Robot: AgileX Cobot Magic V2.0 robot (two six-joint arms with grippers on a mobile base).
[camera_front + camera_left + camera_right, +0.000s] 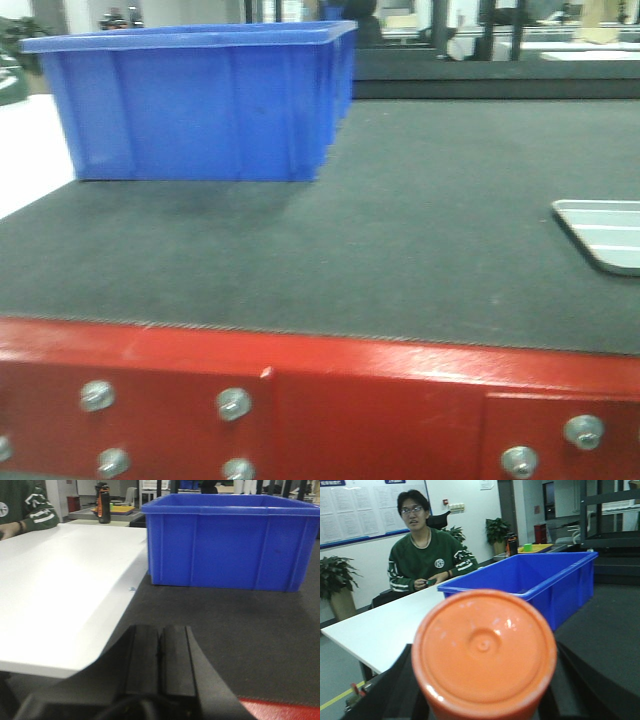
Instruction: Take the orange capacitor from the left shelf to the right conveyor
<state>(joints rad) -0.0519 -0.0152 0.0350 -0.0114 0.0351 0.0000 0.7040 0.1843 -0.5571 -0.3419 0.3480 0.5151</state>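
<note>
Exterior front-facing view gives us the dark grey textured conveyor belt (400,230), broad and flat behind its glossy red metal frame (350,390) studded with silver bolts. A large blue plastic bin (200,100) stands on the belt at the back left. A small silver ribbed tray (605,235) lies at the right edge, cut off by the picture, and the whole view is slightly blurred.

Left wrist view adds a white table (60,590) just beside the belt. It also shows the left hand (160,650), its two black fingers pressed together on nothing.

Only the right wrist view shows us the orange capacitor (485,650), a small cylinder seen flat top on. It is clenched in the right hand (487,700), whose dark fingers (395,690) flank it. Its side is hidden, and we cannot tell what lies beneath it. Behind it a person in a green sweater (427,560) sits at the table, with potted plants (497,532) and a wall of posted sheets (360,510).
</note>
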